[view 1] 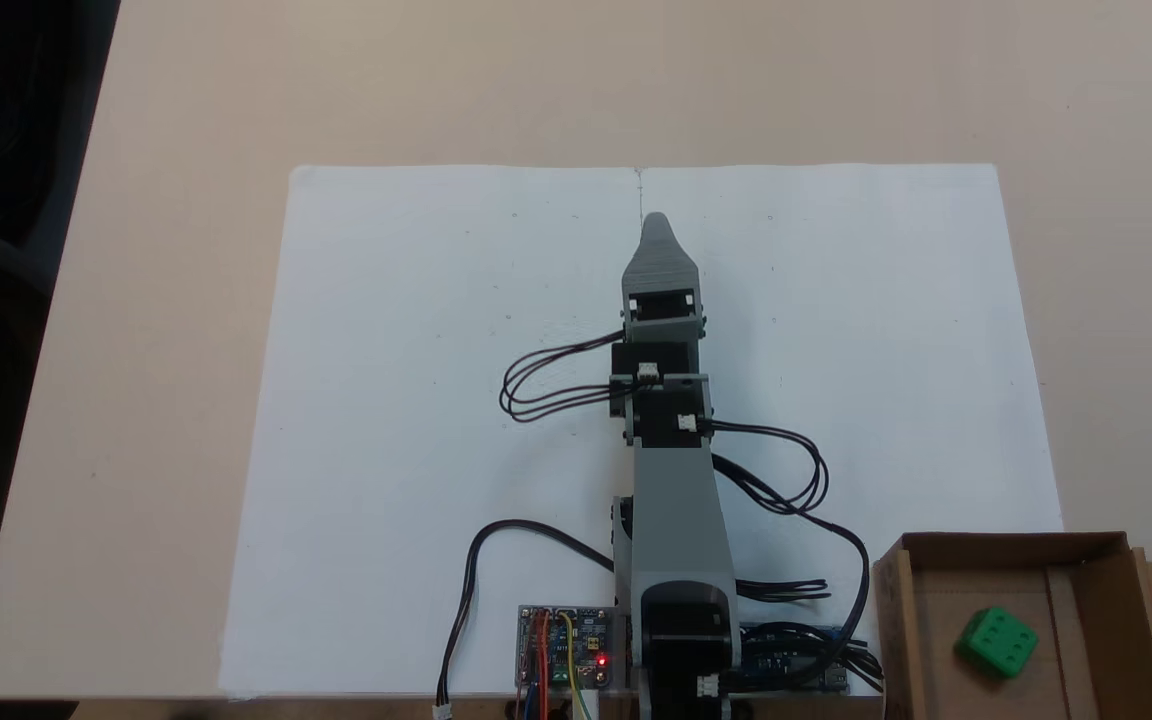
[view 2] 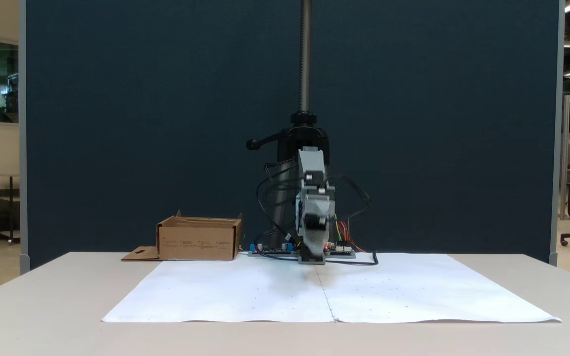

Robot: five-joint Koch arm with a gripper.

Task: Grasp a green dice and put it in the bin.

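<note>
You can see the green dice (view 1: 998, 643) lying inside the bin (view 1: 894, 620), the brown box at the bottom right corner in the fixed view from above. The dice sits on the floor of the box, a little tilted, with dark dots on its top face. It touches none of the box walls that you can see.

Your gripper (view 1: 657, 222) is well apart from the dice. It points away from the arm's base, out over the white paper (view 1: 416, 400), near the line where the two sheets meet. The jaws hold nothing. From above, only one grey pointed tip shows, so you cannot tell if the jaws are apart or together. In the fixed view from the front, the gripper (view 2: 313, 247) hangs low over the paper, and the jaws lie one behind the other there too.

In that front view the bin (view 2: 198, 241) stands to the left of the arm, on the table (view 2: 42, 306), with its flap (view 2: 139, 254) lying flat beside it. The box wall hides the dice there. A small red light (view 1: 601, 661) glows on the board by the arm's base.
</note>
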